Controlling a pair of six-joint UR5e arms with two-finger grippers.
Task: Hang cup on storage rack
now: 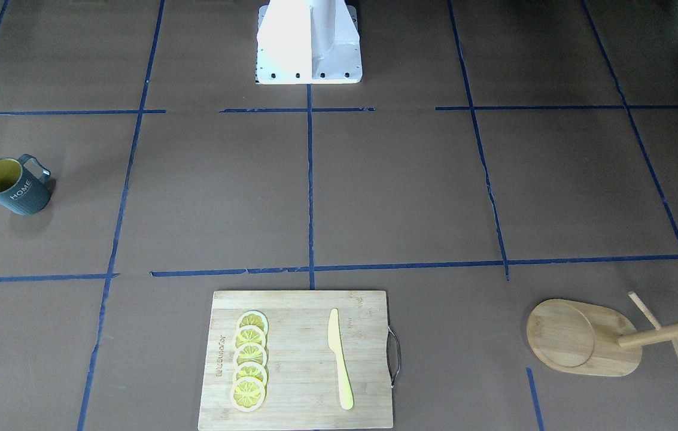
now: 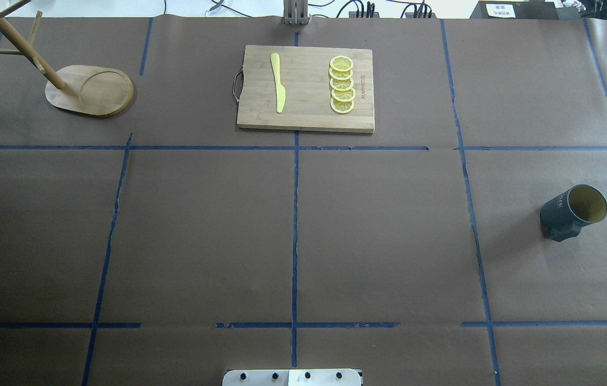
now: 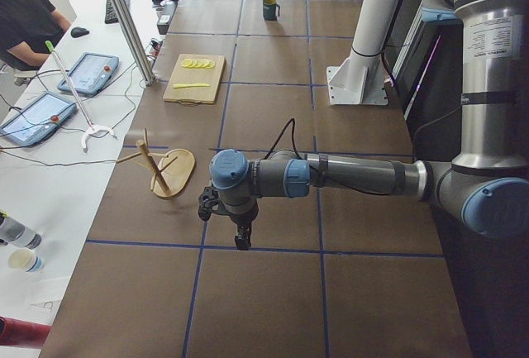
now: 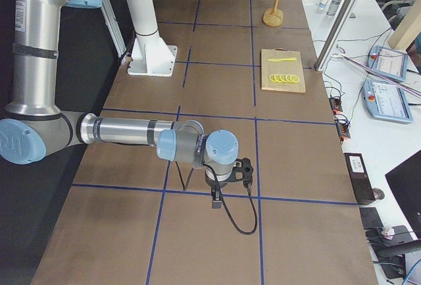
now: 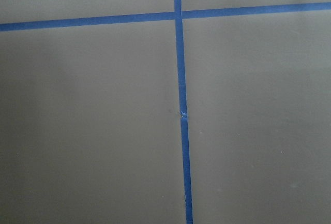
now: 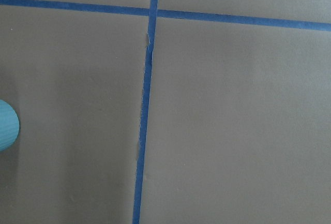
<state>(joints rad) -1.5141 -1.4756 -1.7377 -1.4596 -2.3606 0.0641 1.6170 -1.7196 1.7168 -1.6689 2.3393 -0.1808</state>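
- The cup [image 1: 12,185], a dark blue-grey ribbed mug with a yellow inside and white "HOME" lettering, stands upright on the brown tabletop [image 1: 398,191]. It is far out on the robot's right side, and nothing touches it. Its loop handle points roughly toward the robot's base.
- The storage rack [image 1: 584,338], a light wooden mug tree on an oval base, stands at the far corner on the robot's left, well apart from the cup. Every peg in view is bare.
- Between them, along the far edge, lies a bamboo cutting board [image 1: 297,359] with a yellow knife [image 1: 339,359] and a row of lemon slices [image 1: 250,360].
- Both arms hang low over bare tabletop far out to either side of the robot's base, the right one near the cup.
- The left fingers [image 3: 240,241] and right fingers [image 4: 216,199] show only in the side views. Whether they are apart or together cannot be told, but they appear to carry nothing.
- Judged from this, no step is done. Reaching the cup, grasping it, carrying it across and hooking its handle on a peg all remain.
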